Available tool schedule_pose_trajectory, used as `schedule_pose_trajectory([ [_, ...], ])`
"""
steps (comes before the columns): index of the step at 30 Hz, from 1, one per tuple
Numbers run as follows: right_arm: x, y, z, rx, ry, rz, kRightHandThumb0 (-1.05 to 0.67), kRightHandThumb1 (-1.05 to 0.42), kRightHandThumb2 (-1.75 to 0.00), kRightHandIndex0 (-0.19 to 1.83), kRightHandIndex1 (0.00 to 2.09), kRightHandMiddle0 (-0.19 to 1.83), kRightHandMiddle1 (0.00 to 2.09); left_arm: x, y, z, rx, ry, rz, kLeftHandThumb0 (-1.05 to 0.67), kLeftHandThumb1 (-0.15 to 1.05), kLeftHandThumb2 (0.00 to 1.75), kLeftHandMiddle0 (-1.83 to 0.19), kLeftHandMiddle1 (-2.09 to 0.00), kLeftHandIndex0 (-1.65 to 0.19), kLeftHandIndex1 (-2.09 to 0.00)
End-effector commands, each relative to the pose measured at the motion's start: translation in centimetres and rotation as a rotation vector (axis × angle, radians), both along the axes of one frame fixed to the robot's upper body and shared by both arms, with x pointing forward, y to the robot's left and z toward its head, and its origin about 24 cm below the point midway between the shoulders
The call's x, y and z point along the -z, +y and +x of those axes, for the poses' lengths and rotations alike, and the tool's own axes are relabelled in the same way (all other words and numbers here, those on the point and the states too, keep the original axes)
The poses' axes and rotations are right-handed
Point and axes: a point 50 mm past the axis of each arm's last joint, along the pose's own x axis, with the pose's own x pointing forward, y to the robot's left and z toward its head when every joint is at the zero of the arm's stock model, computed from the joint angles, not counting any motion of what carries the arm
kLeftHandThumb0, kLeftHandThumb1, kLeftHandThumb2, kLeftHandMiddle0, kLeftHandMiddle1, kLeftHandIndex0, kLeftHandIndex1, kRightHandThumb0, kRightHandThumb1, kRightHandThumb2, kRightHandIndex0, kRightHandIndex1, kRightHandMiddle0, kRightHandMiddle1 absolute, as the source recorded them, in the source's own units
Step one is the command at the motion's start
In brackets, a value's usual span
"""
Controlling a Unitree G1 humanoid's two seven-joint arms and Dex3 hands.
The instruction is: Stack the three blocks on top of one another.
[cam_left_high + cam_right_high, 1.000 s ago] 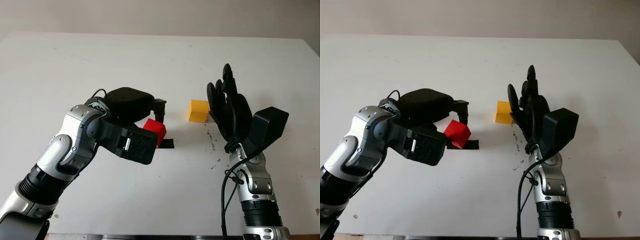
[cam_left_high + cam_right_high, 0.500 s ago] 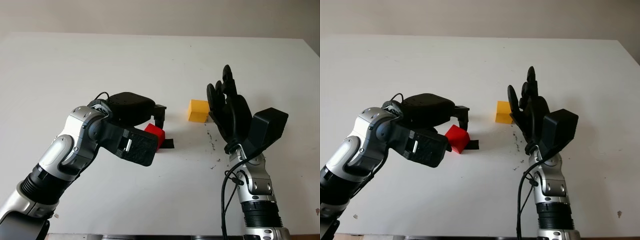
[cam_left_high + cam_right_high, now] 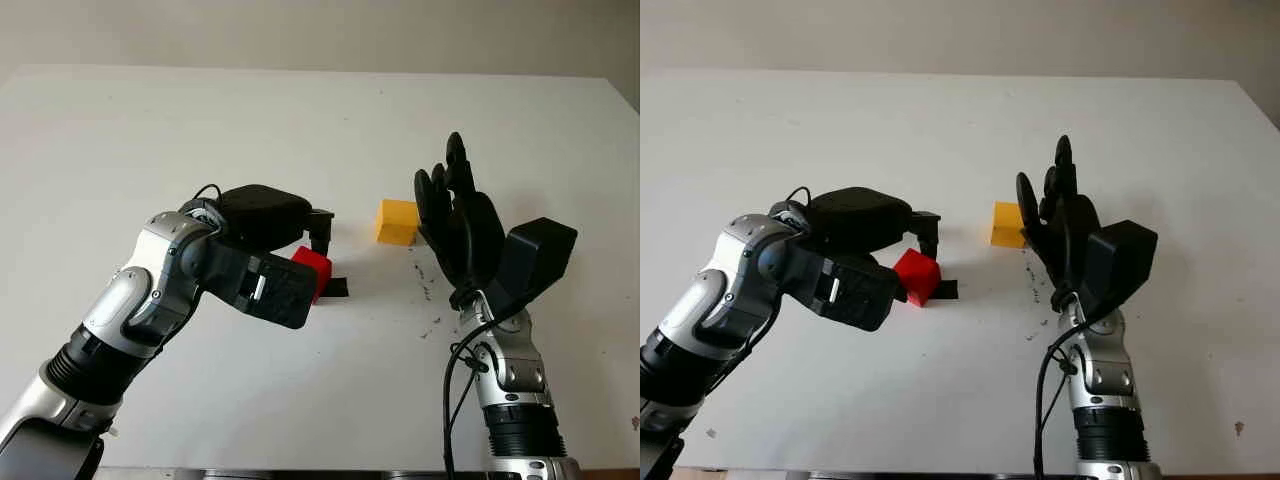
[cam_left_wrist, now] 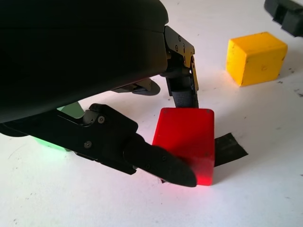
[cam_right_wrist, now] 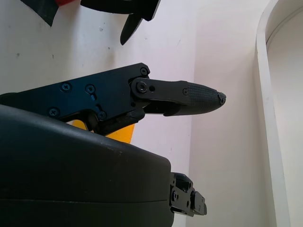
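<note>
From the left eye, the white counter holds a red block near the middle. The left hand is down around it, with one black finger reaching over the far side of the block. A flat black piece lies on the counter just beside the red block. A yellow block sits on the counter, apart from the red one, toward the right. The right hand is held up just beside the yellow block, holding nothing, its fingers pointing up and not curled.

From the right eye, the same things are seen: the red block under the left hand, the yellow block next to the right hand.

In the left wrist view, the red block stands on the counter between the fingers. One finger touches its near side and another comes down at its far side, so the fingers are closed on the block. The black piece sticks out from under the block. The yellow block is farther off. A green block peeks out from behind the hand.

In the right wrist view, the right hand's finger is stretched out straight and holds nothing. A bit of the yellow block shows behind the hand.
</note>
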Motion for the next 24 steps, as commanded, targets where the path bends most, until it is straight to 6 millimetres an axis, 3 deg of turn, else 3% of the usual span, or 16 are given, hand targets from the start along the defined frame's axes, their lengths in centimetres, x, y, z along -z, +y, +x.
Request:
schedule_pose_trajectory([
  [1,-0.4,-0.2,-0.1,-0.001,-0.021,-0.013,-0.64,-1.05,-0.45,-0.19,0.0,-0.19,0.0,-0.3,-0.6,-0.2,0.02,-0.011,0.001,-0.67,1.05,0.11,-0.19,-0.04,-0.21,-0.83],
  [3,-0.5,-0.2,-0.1,-0.002,-0.018,-0.016,-0.63,-1.05,-0.46,-0.19,0.0,-0.19,0.0,-0.3,-0.6,-0.3,0.025,-0.012,-0.001,-0.69,1.05,0.12,-0.15,-0.05,-0.26,-0.46],
  [6,-0.5,-0.2,0.0,0.0,-0.018,-0.001,-0.63,-1.05,-0.45,-0.19,0.0,-0.19,0.0,-0.3,-0.4,-0.4,0.03,-0.012,-0.014,-0.69,1.05,0.12,-0.12,-0.05,-0.25,-0.3],
  [15,-0.4,-0.3,-0.1,-0.004,-0.026,-0.018,-0.63,-1.05,-0.45,-0.19,0.0,-0.19,0.0,-0.7,-0.1,-0.7,0.031,-0.009,-0.025,-0.69,1.05,0.12,-0.06,-0.04,-0.22,-0.19],
  [24,-0.5,-0.3,0.0,-0.007,-0.022,-0.017,-0.63,-1.05,-0.46,-0.19,0.0,-0.19,0.0,-1.9,0.7,-1.1,-0.003,-0.01,-0.072,-0.74,1.05,0.09,0.02,-0.02,-0.07,-0.06],
])
